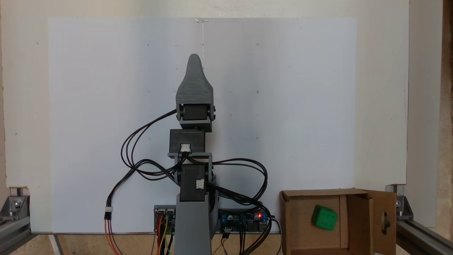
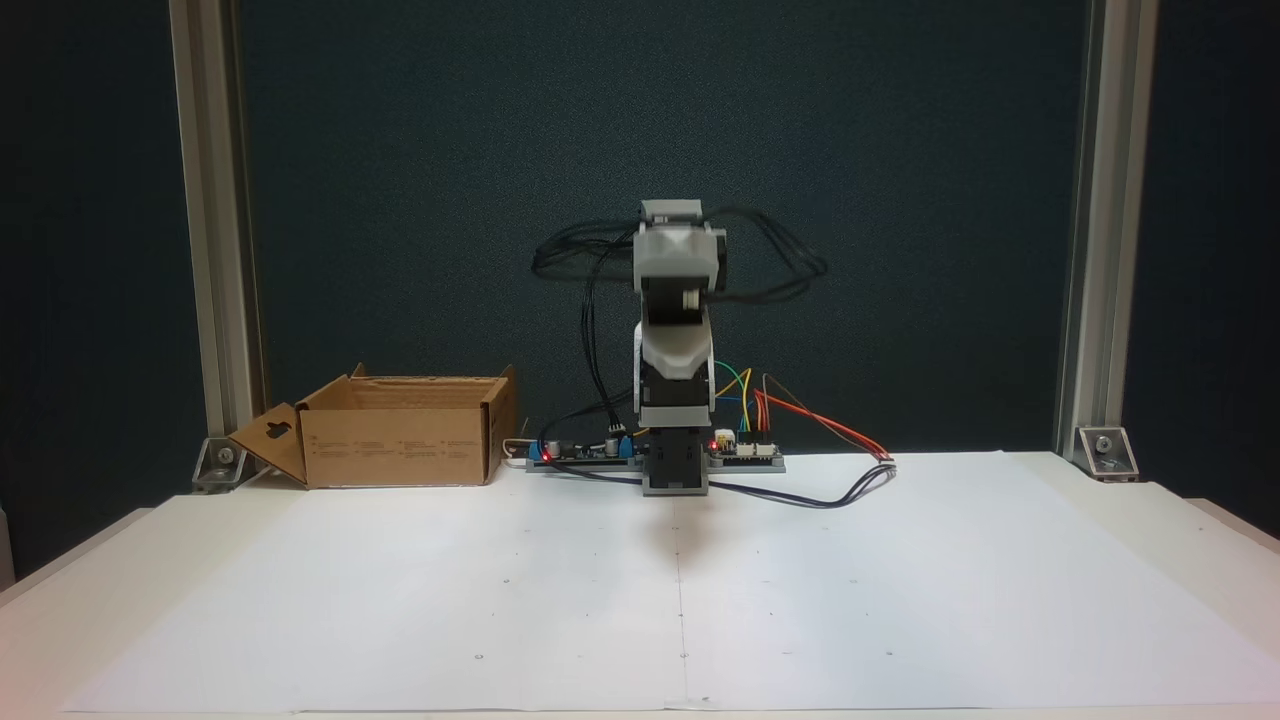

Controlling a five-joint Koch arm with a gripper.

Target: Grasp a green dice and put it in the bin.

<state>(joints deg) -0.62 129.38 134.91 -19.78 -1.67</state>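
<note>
The green dice lies on the floor of the bin, a brown cardboard box with open flaps, at the lower right of a fixed view. Its side flap with a keyhole cutout hangs outward. In another fixed view the bin stands at the back left, beside the arm's base. The arm reaches forward from its base, well away from the bin. My gripper points out over the white sheet with nothing held. Its jaws lie one over the other, so a single grey tip shows. Seen from the front, the gripper hangs above the table.
A white paper sheet covers the table in front of the arm. Controller boards with coloured wires and black cables lie by the base. Aluminium frame posts stand at the table's back corners.
</note>
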